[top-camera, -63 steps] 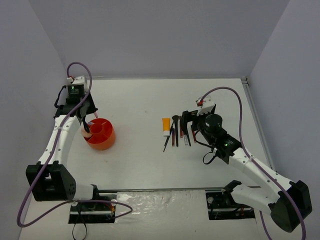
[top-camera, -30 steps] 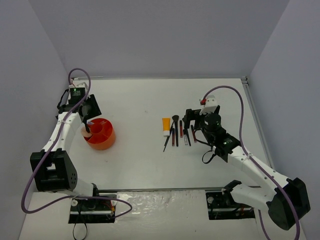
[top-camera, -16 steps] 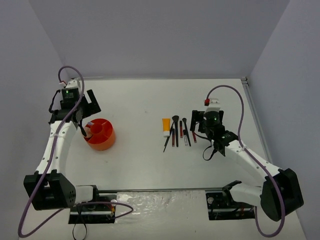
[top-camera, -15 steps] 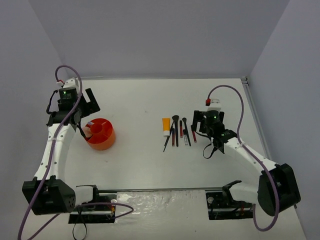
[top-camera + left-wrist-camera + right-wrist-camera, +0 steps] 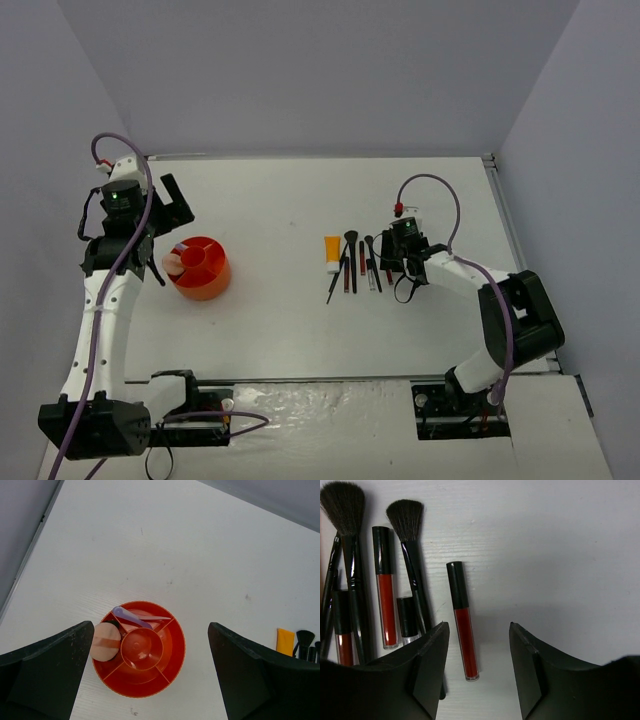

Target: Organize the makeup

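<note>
At the left side of the white table (image 5: 280, 330), the left gripper (image 5: 150, 627) hangs above the round orange tub (image 5: 178, 647). Its jaws are spread wide and hold nothing, and in the wrist view the tub lies between the two fingers. A pale pink puff (image 5: 105, 641) sits in the tub's outer compartment on the side nearest the left arm. A lavender spatula-like piece (image 5: 131, 616) lies in the compartment next to it. The tub's central cup holds nothing that can be made out.

Right of centre, well apart from the tub, the remaining makeup lies on the table in a close row, roughly parallel. From the left come the orange-white tube (image 5: 331, 253), a thin black pencil (image 5: 333, 285), a large brush (image 5: 342, 502), a red gloss tube (image 5: 385, 605), a smaller brush (image 5: 406, 520) and a short black-capped vial (image 5: 406, 615). An outer gloss tube (image 5: 461, 620) lies at the right end, slightly apart from the others.

The right gripper (image 5: 479, 630) is low over this end of the row. Its jaws are about half apart and straddle the lower part of the outer gloss tube, which lies nearer one finger. No grip on it is visible.
</note>
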`<action>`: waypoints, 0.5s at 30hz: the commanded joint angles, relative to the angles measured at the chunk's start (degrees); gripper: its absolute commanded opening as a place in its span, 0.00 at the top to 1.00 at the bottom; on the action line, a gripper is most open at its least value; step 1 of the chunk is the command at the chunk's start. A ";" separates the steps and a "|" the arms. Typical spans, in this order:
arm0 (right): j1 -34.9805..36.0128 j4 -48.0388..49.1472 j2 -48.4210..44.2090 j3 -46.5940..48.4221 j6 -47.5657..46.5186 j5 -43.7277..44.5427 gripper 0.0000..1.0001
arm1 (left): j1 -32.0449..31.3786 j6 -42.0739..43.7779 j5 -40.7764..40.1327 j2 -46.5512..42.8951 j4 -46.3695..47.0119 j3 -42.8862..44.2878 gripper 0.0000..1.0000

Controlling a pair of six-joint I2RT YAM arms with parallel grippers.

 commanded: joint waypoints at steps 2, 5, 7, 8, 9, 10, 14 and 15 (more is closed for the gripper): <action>0.90 -0.27 2.23 3.83 1.23 0.00 0.53 | 0.21 1.26 -0.74 -1.88 2.30 1.54 0.03; 1.58 -0.82 4.13 4.50 1.51 0.24 0.55 | 0.21 1.31 -0.74 -2.01 2.29 1.58 0.03; 1.77 -0.92 4.79 4.65 1.71 0.48 0.57 | 0.21 1.31 -0.74 -2.01 2.29 1.50 0.03; 1.88 -1.10 5.31 4.87 1.82 0.59 0.59 | 0.21 1.31 -0.74 -2.08 2.29 1.46 0.03; 1.99 -1.29 5.83 5.10 1.93 0.70 0.61 | 0.21 1.31 -0.74 -2.16 2.29 1.42 0.03; 2.21 -1.67 6.25 5.45 1.93 0.79 0.62 | 0.21 1.26 -0.74 -2.14 2.34 1.41 0.03; 2.82 -2.61 7.33 5.98 2.31 1.93 0.72 | 0.12 1.31 -0.54 -1.96 2.61 1.32 0.03; 2.83 -2.76 7.51 6.05 2.49 2.22 0.76 | 0.12 1.31 -0.40 -1.92 2.64 1.32 0.03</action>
